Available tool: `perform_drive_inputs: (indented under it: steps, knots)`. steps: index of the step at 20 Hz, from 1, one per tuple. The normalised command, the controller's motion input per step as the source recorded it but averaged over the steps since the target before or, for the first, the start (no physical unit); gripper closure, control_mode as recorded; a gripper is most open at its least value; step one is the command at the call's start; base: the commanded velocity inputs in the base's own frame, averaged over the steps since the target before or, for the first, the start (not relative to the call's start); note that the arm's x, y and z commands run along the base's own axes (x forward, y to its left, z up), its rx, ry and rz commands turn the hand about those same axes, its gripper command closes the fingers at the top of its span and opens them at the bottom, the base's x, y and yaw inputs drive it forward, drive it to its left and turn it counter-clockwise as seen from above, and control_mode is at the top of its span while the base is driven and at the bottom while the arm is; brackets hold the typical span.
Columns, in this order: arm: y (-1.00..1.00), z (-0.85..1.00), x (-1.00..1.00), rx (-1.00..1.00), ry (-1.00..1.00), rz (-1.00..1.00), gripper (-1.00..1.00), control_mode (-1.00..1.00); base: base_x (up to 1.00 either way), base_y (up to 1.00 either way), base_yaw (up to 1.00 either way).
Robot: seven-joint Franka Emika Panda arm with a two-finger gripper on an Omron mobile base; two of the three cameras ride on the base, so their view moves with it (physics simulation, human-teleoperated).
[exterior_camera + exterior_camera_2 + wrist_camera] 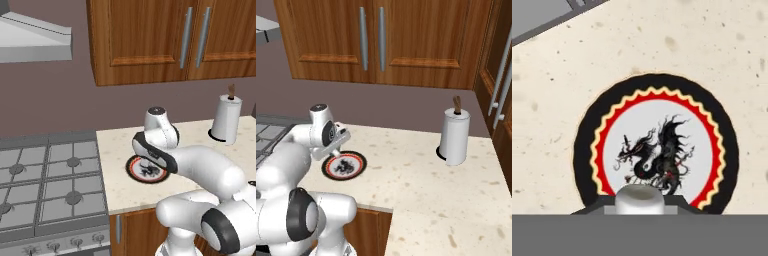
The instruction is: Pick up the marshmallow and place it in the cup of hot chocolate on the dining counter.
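- The gripper [639, 210] is closed on the marshmallow [639, 199], above a dragon-patterned plate [587, 150].
- The plate bears no readable writing; it sits near the counter [120, 185] front edge.

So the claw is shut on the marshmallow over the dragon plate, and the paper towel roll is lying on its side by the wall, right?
Not quite. The paper towel roll stands upright on its holder, as the right base view shows. The rest holds: the claw is shut on the marshmallow over the dragon plate.
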Motion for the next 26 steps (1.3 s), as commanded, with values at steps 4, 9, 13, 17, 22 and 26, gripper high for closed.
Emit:
perform_drive_inputs:
  steps: [4,9,13,17,22,26]
  knots:
    - [0.06,0.79,-0.27,0.01,-0.16,0.04,1.0,-1.0,0.0,0.0,0.0]
    - [0.18,0.75,-0.2,0.12,-0.06,0.08,1.0,-1.0,0.0,0.0,0.0]
    - [0.04,0.75,-0.24,0.18,-0.07,0.11,1.0,-1.0,0.0,0.0,0.0]
    - [0.0,0.52,-0.37,0.18,-0.18,0.13,1.0,-1.0,0.0,0.0,0.0]
    - [0.0,0.13,-0.46,0.25,-0.27,0.15,1.0,-1.0,0.0,0.0,0.0]
    - [0.0,0.1,-0.41,0.33,-0.27,0.14,1.0,-1.0,0.0,0.0,0.0]
